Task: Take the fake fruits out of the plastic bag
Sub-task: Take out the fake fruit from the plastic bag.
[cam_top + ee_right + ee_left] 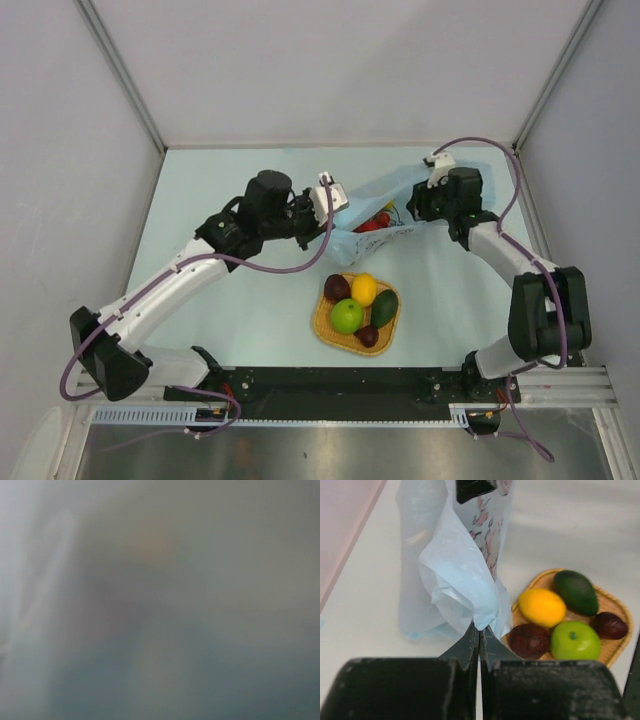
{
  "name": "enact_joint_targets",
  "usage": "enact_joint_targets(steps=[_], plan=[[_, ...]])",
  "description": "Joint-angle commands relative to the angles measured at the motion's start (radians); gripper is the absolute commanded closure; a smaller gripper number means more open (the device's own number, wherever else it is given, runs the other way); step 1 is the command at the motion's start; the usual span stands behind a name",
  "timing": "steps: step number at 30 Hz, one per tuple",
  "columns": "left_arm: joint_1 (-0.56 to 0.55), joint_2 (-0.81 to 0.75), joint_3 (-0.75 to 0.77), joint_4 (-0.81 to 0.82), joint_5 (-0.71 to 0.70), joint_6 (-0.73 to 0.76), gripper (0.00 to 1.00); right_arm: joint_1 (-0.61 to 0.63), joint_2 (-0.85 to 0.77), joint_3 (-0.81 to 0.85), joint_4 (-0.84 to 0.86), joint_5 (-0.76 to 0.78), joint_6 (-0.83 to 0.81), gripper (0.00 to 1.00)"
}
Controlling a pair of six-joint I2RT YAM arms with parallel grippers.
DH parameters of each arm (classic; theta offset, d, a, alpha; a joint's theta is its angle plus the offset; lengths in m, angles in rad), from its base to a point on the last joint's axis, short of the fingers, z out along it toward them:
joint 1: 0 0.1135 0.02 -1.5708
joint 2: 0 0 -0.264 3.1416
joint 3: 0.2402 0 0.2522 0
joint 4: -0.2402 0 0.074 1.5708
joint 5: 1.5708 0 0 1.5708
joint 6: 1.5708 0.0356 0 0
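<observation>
Left wrist view is showing my left jaws clamping the plastic bag (455, 575); right jaws, cannot tell. I'm planning a slow lift, spilling the red berries (372, 223).

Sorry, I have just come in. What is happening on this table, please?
A plastic bag is being emptied of fake fruit. The left pincer is shut on its edge; the right pincer is at the other end, grip unclear. A lemon, green apple, avocado and two plums lie in the woven tray. Red berries show inside the bag.
</observation>
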State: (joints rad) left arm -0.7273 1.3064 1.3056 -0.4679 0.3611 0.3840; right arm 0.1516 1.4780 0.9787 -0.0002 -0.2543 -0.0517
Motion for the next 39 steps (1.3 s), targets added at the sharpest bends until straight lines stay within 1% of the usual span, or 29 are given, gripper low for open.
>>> enact_joint_targets(steps=[1,3,7,8,10,12,13,17,18,19,20,22,24,26,28,34,37,39], plan=[[0.0,-0.097,-0.096,0.055,-0.223,0.013,1.0,0.095,0.093,0.035,0.14,0.007,0.024,0.5],[0.0,-0.114,-0.123,0.052,-0.232,0.032,1.0,0.111,0.126,0.069,0.161,0.052,0.082,0.48],[0.0,-0.118,-0.175,0.028,-0.191,0.026,1.0,0.121,0.208,0.136,0.186,0.124,0.203,0.46],[0.0,-0.118,-0.183,0.026,-0.168,0.026,1.0,0.117,0.221,0.162,0.187,0.127,0.252,0.46],[0.002,-0.113,-0.198,0.029,-0.148,0.023,1.0,0.108,0.263,0.187,0.184,0.104,0.294,0.46],[0.0,-0.107,-0.206,0.031,-0.123,0.016,1.0,0.098,0.287,0.219,0.177,0.099,0.338,0.49],[0.0,-0.096,-0.207,0.034,-0.117,0.013,1.0,0.098,0.304,0.23,0.177,0.111,0.345,0.49],[0.0,-0.075,-0.198,0.043,-0.1,0.003,1.0,0.101,0.332,0.281,0.174,0.125,0.351,0.58],[0.002,-0.07,-0.195,0.044,-0.093,0.0,1.0,0.106,0.335,0.291,0.183,0.125,0.355,0.58],[0.002,-0.067,-0.187,0.046,-0.09,0.0,1.0,0.106,0.34,0.294,0.187,0.104,0.355,0.62],[0.0,-0.064,-0.187,0.046,-0.085,-0.008,1.0,0.106,0.35,0.301,0.189,0.095,0.358,0.65],[0.0,-0.062,-0.181,0.051,-0.073,-0.013,1.0,0.115,0.367,0.314,0.177,0.105,0.352,0.67],[0.0,-0.062,-0.177,0.052,-0.067,-0.022,1.0,0.129,0.392,0.322,0.151,0.145,0.339,0.68],[0.0,-0.064,-0.169,0.051,-0.06,-0.025,1.0,0.134,0.406,0.33,0.143,0.191,0.343,0.64],[0.0,-0.067,-0.164,0.048,-0.053,-0.028,1.0,0.135,0.427,0.34,0.144,0.217,0.345,0.55],[0.0,-0.073,-0.183,0.044,-0.042,-0.031,1.0,0.149,0.507,0.393,0.138,0.283,0.335,0.39],[0.0,-0.073,-0.192,0.038,-0.044,-0.036,1.0,0.155,0.563,0.436,0.121,0.3,0.326,0.33],[-0.001,-0.07,-0.189,0.034,-0.039,-0.04,1.0,0.16,0.59,0.466,0.095,0.317,0.319,0.32]])
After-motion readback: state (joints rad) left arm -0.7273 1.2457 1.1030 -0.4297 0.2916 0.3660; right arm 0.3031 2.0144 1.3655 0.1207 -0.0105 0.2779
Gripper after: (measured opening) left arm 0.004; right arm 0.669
